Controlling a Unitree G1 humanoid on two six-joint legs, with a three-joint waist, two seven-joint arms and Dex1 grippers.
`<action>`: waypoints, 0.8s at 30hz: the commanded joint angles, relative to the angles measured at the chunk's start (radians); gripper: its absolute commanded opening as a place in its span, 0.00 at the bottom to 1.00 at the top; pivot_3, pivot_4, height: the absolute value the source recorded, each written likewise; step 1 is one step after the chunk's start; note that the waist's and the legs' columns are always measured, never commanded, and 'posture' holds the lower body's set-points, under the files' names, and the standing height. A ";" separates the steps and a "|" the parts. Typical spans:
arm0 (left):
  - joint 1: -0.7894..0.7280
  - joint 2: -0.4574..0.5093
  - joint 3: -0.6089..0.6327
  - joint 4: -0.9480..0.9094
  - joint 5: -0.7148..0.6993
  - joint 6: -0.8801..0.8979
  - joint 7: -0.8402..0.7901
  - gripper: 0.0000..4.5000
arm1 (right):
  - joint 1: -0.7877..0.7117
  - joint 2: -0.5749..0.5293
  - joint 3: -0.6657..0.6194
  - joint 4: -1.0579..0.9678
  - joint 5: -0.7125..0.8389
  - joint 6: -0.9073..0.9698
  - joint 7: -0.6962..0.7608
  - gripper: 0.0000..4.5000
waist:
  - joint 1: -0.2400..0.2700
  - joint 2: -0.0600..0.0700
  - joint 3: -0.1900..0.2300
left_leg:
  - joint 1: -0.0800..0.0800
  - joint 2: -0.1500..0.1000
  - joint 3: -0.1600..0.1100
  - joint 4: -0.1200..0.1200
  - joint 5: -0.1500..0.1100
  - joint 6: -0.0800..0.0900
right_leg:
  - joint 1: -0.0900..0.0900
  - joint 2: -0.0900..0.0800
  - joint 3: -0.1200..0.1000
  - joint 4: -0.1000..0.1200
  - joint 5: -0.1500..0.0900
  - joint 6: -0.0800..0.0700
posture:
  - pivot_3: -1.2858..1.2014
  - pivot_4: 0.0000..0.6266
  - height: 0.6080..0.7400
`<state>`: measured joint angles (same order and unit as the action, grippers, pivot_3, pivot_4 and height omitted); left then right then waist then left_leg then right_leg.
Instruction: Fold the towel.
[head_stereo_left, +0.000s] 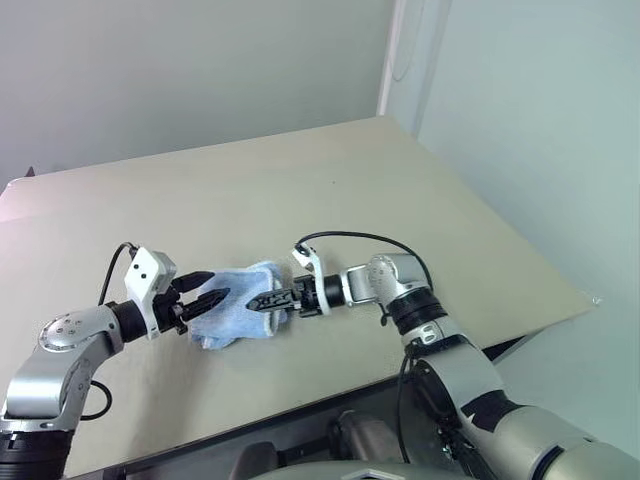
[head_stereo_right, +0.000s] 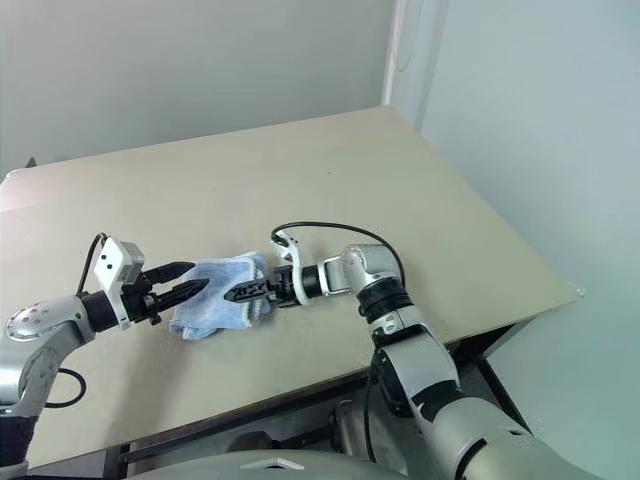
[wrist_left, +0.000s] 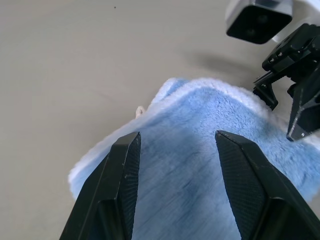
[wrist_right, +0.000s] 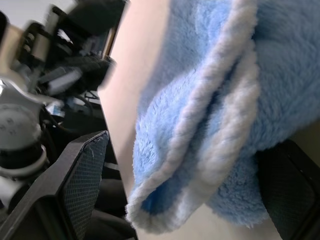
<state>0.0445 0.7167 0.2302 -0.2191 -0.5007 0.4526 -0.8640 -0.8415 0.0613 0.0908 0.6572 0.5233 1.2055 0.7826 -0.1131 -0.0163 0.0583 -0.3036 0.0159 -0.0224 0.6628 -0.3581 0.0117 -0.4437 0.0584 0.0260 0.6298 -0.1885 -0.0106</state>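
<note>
Two layers showing already on the towel (head_stereo_left: 237, 303), bunched near the table (head_stereo_left: 330, 190) front edge. Right gripper (head_stereo_left: 268, 299) spread wide around one end; left gripper (head_stereo_left: 207, 294) parted above, empty. Could unfold or slide if nudged carelessly.

Light blue towel (head_stereo_right: 222, 293) bunched on beige tabletop (head_stereo_right: 300, 180). Left gripper (head_stereo_right: 190, 279), fingers parted, at towel's left edge; right gripper (head_stereo_right: 240, 292), fingers spread, over towel's right part.
</note>
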 joint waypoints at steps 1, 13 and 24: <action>-0.002 0.008 0.017 -0.034 0.009 -0.014 0.011 0.56 | -0.035 0.014 -0.039 0.008 -0.004 -0.044 -0.027 0.91 | -0.002 0.000 0.000 | 0.000 0.000 0.000 0.000 0.000 0.000 | 0.000 0.000 0.000 0.000 0.000 0.000 | 0.52 0.00 1.00; -0.006 0.013 0.027 -0.006 0.038 -0.032 0.011 0.56 | -0.021 -0.052 -0.064 -0.071 0.033 0.039 -0.014 0.00 | -0.012 0.000 0.000 | -0.001 -0.001 -0.002 0.000 0.000 0.000 | 0.000 -0.001 0.000 -0.001 0.000 0.000 | 0.52 0.00 1.00; -0.024 0.005 0.029 0.028 0.039 -0.034 0.018 0.56 | -0.117 -0.078 -0.328 -0.129 0.153 0.161 -0.134 0.00 | -0.011 0.001 0.001 | -0.002 -0.001 -0.002 0.000 0.000 0.000 | 0.000 -0.001 -0.001 -0.001 0.000 0.000 | 0.52 0.00 1.00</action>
<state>0.0397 0.7168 0.2300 -0.1873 -0.4609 0.4426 -0.8474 -0.9061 -0.0093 -0.1783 0.5714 0.6313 1.3687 0.6657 -0.1244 -0.0152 0.0591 -0.3053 0.0152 -0.0242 0.6627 -0.3581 0.0116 -0.4437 0.0575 0.0250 0.6286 -0.1886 -0.0108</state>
